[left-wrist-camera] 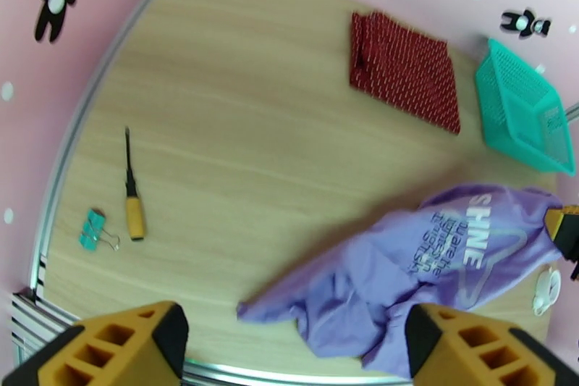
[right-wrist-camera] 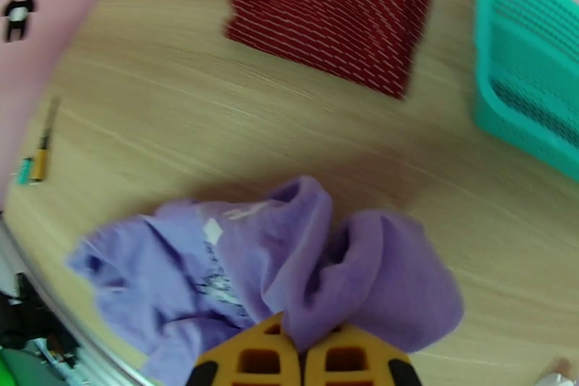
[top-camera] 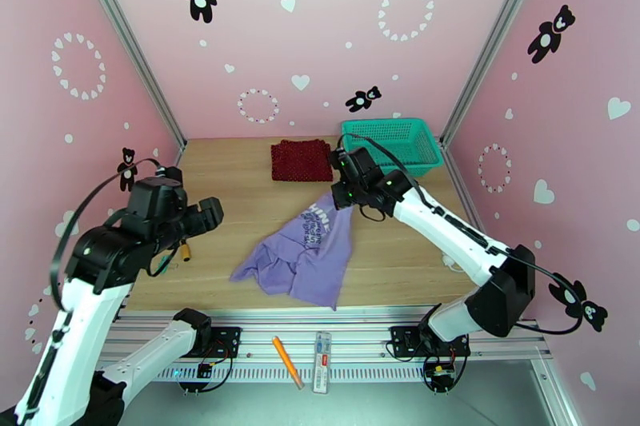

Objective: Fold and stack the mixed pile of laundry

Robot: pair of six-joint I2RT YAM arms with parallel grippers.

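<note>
Wide-open and empty, the left gripper [top-camera: 210, 214] hovers over the table [top-camera: 232, 196], while the right gripper [right-wrist-camera: 300, 351] is clamped on a raised edge of the lavender T-shirt [top-camera: 308, 256], near the folded dark red cloth [top-camera: 302, 160].

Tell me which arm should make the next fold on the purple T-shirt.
Right. The right claw is shut on a bunched edge of the soft lavender-purple T-shirt with pale print; the left claw hangs open away to the left, holding nothing.

Left arm [top-camera: 76, 324], right arm [top-camera: 444, 229]: white shells, black joints, looped black cables [top-camera: 69, 221]. End effector fingers [left-wrist-camera: 123, 347] are orange-yellow, square-hollowed.
</note>
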